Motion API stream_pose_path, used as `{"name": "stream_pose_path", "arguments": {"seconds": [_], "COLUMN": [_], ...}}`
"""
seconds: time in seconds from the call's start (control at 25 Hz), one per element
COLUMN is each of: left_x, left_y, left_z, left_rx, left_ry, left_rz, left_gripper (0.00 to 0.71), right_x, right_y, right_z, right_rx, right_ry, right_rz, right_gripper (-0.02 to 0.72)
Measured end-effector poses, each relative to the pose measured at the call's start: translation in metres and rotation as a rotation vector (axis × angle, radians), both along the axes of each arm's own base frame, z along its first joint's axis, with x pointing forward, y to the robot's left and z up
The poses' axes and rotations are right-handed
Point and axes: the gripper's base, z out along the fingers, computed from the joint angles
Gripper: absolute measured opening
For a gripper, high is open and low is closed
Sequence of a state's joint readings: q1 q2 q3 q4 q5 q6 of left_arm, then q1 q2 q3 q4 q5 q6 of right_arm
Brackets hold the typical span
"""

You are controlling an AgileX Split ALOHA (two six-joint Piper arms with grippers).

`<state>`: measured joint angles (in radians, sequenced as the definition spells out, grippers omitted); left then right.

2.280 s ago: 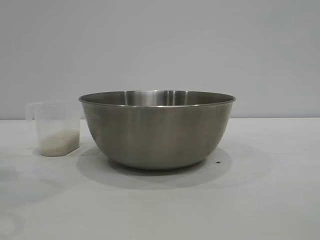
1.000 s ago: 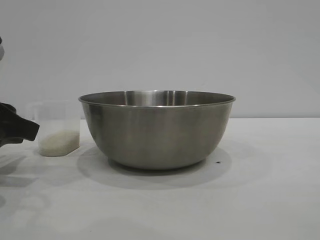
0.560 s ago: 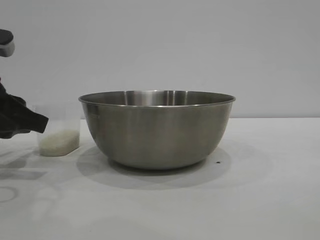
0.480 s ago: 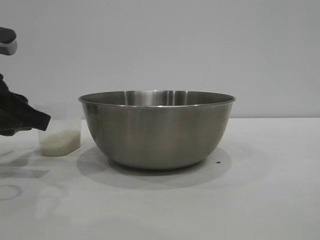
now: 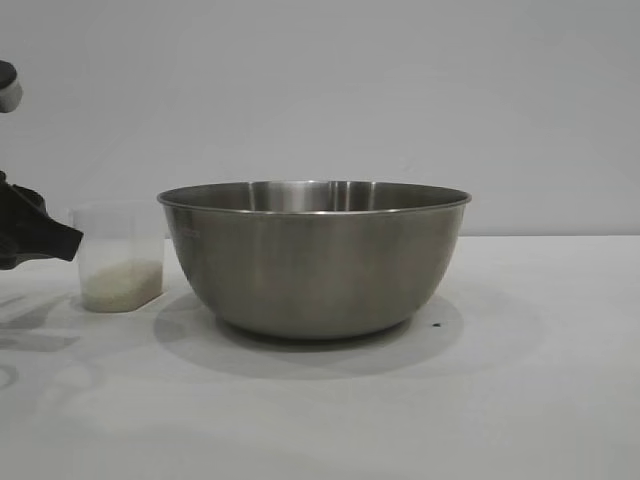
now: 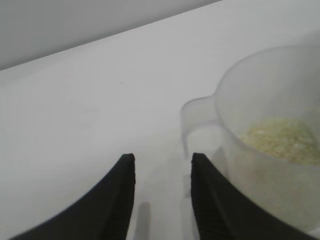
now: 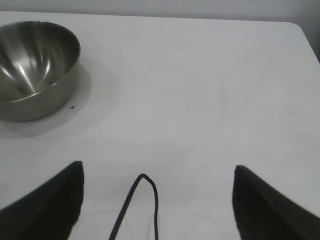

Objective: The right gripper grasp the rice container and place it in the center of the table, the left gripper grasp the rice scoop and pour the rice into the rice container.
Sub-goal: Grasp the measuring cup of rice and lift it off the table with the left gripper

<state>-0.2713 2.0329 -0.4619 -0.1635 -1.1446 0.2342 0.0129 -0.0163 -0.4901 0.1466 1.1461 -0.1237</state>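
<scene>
With its fingers apart and empty beside the rice scoop [image 5: 119, 257], the left gripper [image 6: 162, 172] should straddle the handle squarely before closing, keeping the rice [image 6: 280, 140] level.

exterior: level, low, close, side-on to the rice container [image 5: 314, 260] on the table [image 5: 520, 400] | left wrist: looks past its fingertips, very near the rice scoop [image 6: 270, 145]; shared with exterior | right wrist: farther back, angled down; shares the container
</scene>
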Motion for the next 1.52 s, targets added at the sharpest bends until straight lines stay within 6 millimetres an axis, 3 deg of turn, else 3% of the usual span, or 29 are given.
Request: {"name": "stream_pose_path", "arguments": {"seconds": [0.56, 0.8, 1.16, 1.52], "left_x": [0.001, 0.008, 0.017, 0.025], "left_y": [-0.003, -0.006, -0.010, -0.012], "left_z": [0.001, 0.004, -0.011, -0.007], "left_rx": [0.003, -0.003, 0.005, -0.002], "left_ry": [-0.005, -0.031, -0.009, -0.038], "left_rz": [-0.047, -0.052, -0.072, -0.072], "left_gripper": [0.236, 0.236, 0.236, 0.236], "right_x": [0.000, 0.000, 0.000, 0.000], "right_y": [0.000, 0.000, 0.000, 0.000], "right_z": [0.000, 0.000, 0.000, 0.000], "right_rx": [0.000, 0.000, 0.000, 0.000], "right_ry": [0.000, 0.000, 0.000, 0.000], "right_rz": [0.000, 0.000, 0.000, 0.000], "right_gripper": [0.545, 0.545, 0.545, 0.545]}}
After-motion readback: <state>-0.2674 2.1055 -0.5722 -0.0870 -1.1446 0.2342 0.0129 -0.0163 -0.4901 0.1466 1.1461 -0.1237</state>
